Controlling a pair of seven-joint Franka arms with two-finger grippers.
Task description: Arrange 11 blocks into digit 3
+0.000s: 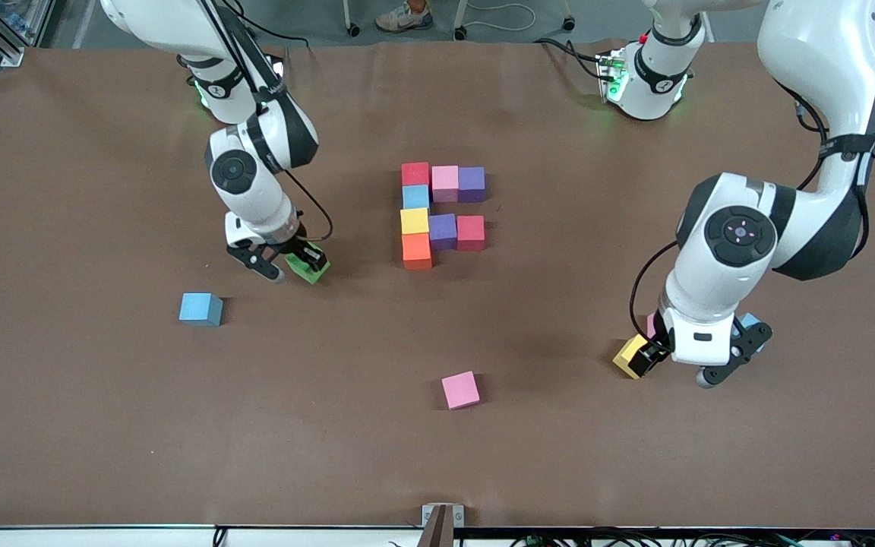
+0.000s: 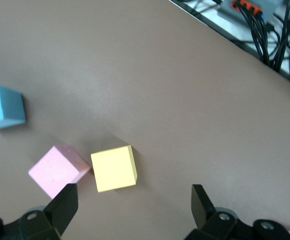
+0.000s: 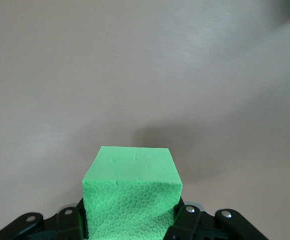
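Front view: a green block (image 1: 307,267) is clamped between the fingers of the right gripper (image 1: 285,262) over the table (image 1: 73,425) toward the right arm's end. The partial digit 3 (image 1: 441,215), eight touching cubes, is seen near the table's middle. A loose blue block (image 1: 200,309) and a pink block (image 1: 460,390) lie nearer the front edge. The left gripper (image 1: 677,363) is held with fingers apart over a yellow block (image 2: 114,168) toward the left arm's end.

Even, bright overhead light; soft short shadows lie beside the blocks (image 1: 442,213) and arms; no glare on the matte table (image 1: 103,425); wrist views slightly soft
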